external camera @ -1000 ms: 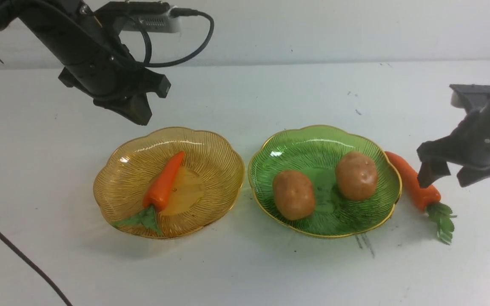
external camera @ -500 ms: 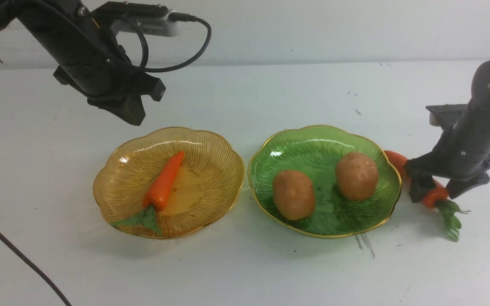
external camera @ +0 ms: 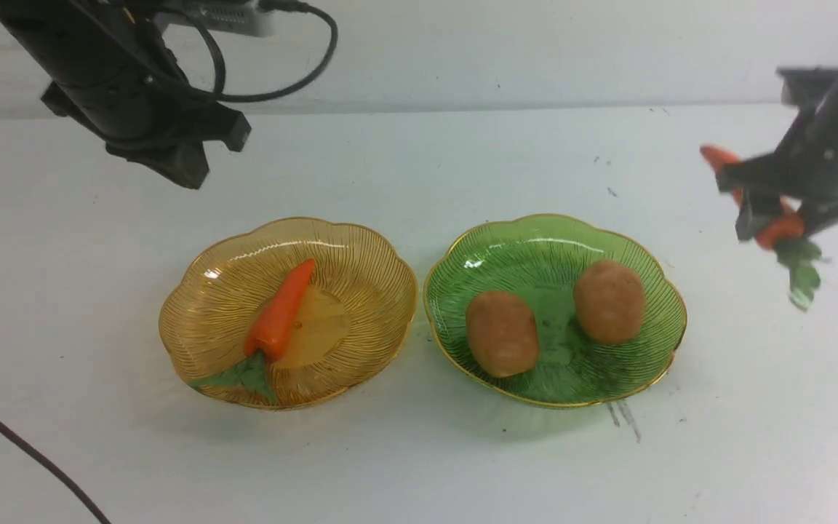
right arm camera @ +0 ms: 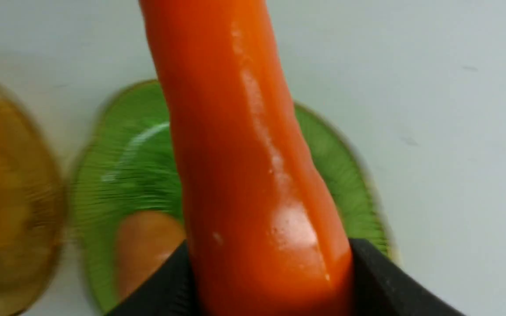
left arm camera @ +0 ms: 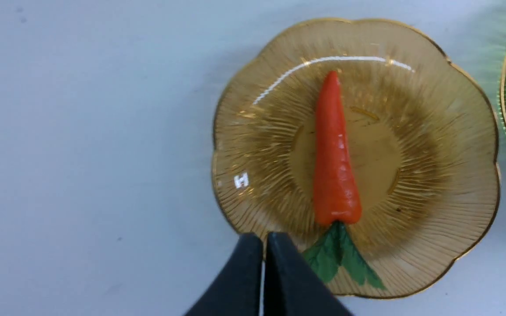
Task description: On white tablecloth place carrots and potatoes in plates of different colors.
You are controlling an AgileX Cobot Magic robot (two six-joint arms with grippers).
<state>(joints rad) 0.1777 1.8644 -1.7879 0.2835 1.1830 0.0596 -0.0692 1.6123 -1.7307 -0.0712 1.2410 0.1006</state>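
My right gripper is shut on a carrot and holds it in the air to the right of the green plate; its green top hangs down. In the right wrist view the carrot fills the middle between my black fingers. Two potatoes lie in the green plate. Another carrot lies in the amber plate and shows in the left wrist view. My left gripper is shut and empty, raised behind the amber plate.
The white tablecloth has dark scuff marks in front of the green plate. A black cable crosses the front left corner. A white wall stands behind the table.
My right gripper closed on the carrot beside the green plate and lifted it up off the cloth. My left arm drew back, up and to the left.
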